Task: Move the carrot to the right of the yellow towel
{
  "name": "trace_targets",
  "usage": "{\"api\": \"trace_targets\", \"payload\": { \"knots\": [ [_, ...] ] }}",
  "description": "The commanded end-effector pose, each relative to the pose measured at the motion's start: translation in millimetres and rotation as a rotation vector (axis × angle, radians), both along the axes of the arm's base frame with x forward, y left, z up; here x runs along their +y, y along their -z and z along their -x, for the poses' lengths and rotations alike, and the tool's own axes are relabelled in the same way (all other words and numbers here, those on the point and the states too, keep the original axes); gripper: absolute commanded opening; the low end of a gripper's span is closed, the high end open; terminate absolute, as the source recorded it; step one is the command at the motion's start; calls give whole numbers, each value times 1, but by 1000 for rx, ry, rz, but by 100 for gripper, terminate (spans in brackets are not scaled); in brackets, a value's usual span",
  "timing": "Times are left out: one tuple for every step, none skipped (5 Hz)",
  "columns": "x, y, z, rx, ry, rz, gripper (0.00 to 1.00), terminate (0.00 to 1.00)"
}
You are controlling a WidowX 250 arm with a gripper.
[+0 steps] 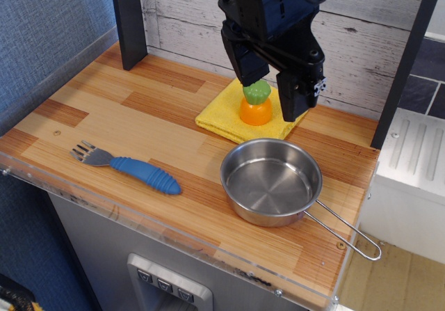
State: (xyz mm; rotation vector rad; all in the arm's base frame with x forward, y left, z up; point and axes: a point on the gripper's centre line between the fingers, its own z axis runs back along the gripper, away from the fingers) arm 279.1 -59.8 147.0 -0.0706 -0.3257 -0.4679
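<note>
From my station I see the gripper (272,92) hanging over the far side of the wooden table (125,123), its two black fingers (295,95) spread wide with the carrot (256,104) standing upright below them. I cannot tell whether the left finger touches the green cap. The right finger stands clear of the orange body, so I read the jaws as parted and not clamping.

The carrot rests on the yellow towel (221,116), at about the cloth's middle. The towel lies flat at about 12 o'clock from the steel pan (271,182), with its near corner just beside the pan's far rim. The pan's wire handle points toward 4 o'clock, reaching the table's right front edge.

A fork (128,166) with a blue handle lies at 9 o'clock from the pan, well apart from it, tines pointing left.
</note>
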Motion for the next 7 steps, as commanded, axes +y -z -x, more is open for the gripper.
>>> {"api": "trace_targets", "payload": {
  "knots": [
    [0, 0, 0, 0, 0, 0, 100, 0],
    [10, -3, -19, -44, -57, 34, 100, 0],
    [20, -5, -34, -54, -122, 26, 100, 0],
    [28, 0, -51, -59, -188, 40, 100, 0],
    [37, 4, -69, -66, -224, 33, 100, 0],
    [48, 11, -79, -90, -256, -64, 100, 0],
    [60, 19, -83, -72, -276, -118, 100, 0]
  ]
}}
